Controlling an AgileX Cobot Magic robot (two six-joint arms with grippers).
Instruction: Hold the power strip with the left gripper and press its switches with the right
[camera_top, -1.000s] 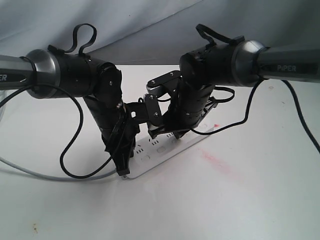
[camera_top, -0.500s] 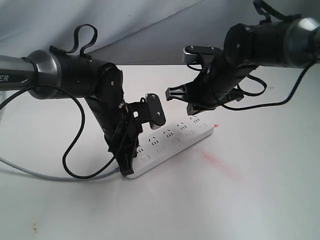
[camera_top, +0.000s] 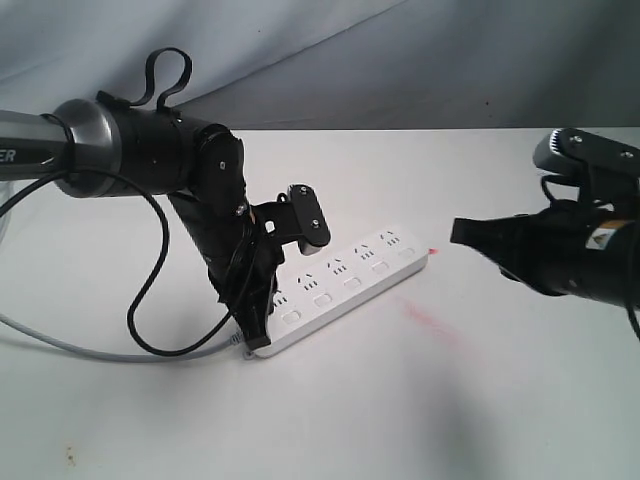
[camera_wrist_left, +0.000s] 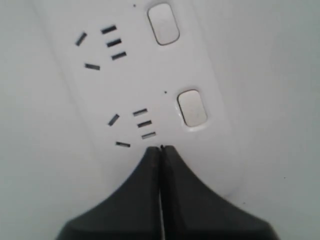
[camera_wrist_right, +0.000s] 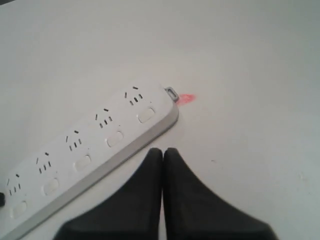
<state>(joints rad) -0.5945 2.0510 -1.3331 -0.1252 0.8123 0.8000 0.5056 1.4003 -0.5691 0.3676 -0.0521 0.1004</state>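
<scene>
**Right arm backed off, left one still pinning the strip**

White table (camera_top: 470, 410), two black arms. The left arm (camera_top: 150, 150) hasn't moved. The right arm (camera_top: 590, 250) was over the middle of the power strip (camera_top: 345, 290) a second ago and has now swung away to the far right, well clear of it. The strip lies diagonally on the table, with its grey cord (camera_top: 90, 352) trailing left. The left gripper (camera_wrist_left: 160, 150) has its fingers together, tip pressed on the cord end just beside the last switch (camera_wrist_left: 192, 107). The right gripper (camera_wrist_right: 162, 152) also has its fingers together, holding nothing. Looks like the pressing is finished or paused; I can't tell the switch positions. There's a red smear (camera_top: 432, 322) near the free end.
</scene>
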